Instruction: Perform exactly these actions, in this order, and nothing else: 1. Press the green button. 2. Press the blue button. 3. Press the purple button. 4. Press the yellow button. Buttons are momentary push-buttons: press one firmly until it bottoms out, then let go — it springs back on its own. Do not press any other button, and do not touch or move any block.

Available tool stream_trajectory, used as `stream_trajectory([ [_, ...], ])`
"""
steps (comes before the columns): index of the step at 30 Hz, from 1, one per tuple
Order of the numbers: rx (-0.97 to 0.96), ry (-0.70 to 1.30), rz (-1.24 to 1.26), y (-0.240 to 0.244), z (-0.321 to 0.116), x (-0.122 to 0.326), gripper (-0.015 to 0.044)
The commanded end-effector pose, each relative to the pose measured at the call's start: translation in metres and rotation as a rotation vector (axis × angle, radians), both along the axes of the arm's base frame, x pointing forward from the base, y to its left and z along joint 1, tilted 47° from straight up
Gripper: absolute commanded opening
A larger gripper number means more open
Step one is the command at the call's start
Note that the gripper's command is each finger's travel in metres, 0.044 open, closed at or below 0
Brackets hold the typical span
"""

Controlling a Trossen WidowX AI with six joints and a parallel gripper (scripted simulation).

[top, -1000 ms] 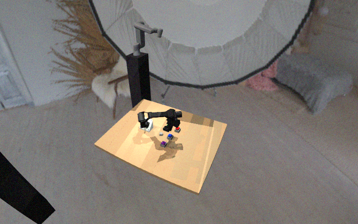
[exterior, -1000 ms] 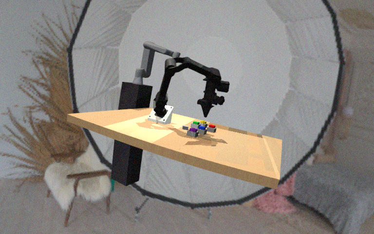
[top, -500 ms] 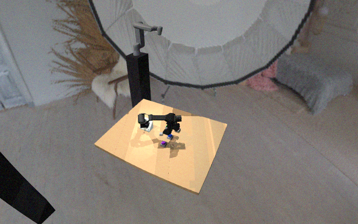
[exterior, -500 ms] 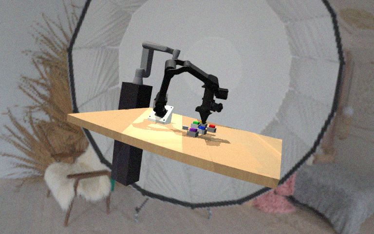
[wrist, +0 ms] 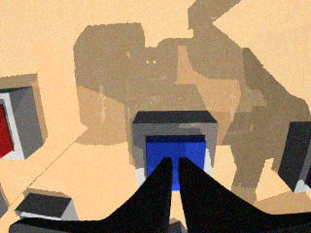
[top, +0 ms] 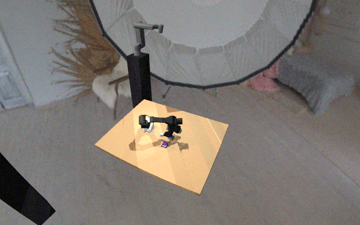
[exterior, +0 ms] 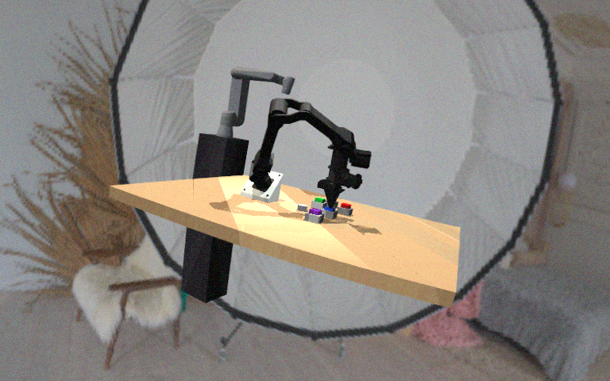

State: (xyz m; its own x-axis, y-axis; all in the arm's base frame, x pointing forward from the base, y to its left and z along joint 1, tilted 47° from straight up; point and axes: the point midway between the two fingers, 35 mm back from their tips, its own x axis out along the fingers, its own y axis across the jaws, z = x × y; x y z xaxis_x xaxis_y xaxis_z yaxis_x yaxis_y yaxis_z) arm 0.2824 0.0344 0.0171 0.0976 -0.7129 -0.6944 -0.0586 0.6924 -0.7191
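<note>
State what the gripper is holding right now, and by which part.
Nothing is held. The gripper is shut, its fingertips together and pointing down at the blue button, with nothing between them.

The top view looks down steeply from high and far off, taking in the whole worktop (top: 169, 161) and the room floor. The exterior view stands lower to one side, nearer, facing across that same worktop. The wrist view points straight down, close over the blue button (wrist: 175, 158), which the exterior view shares.

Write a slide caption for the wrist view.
Shut gripper tips poised over the middle of the blue button, with a red button at left.
</note>
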Motion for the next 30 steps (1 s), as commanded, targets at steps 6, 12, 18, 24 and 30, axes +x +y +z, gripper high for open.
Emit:
stream_trajectory([
  [6,-0.009,0.009,0.005,-0.003,-0.002,-0.002,0.0020],
  [12,-0.009,0.009,0.005,-0.003,-0.002,-0.002,0.0020],
  [18,-0.002,0.003,0.002,0.006,0.006,-0.001,0.0020],
  [24,-0.008,0.010,0.005,0.022,0.021,-0.005,0.0020],
  [30,-0.005,0.011,0.006,0.054,0.051,-0.008,0.0020],
])
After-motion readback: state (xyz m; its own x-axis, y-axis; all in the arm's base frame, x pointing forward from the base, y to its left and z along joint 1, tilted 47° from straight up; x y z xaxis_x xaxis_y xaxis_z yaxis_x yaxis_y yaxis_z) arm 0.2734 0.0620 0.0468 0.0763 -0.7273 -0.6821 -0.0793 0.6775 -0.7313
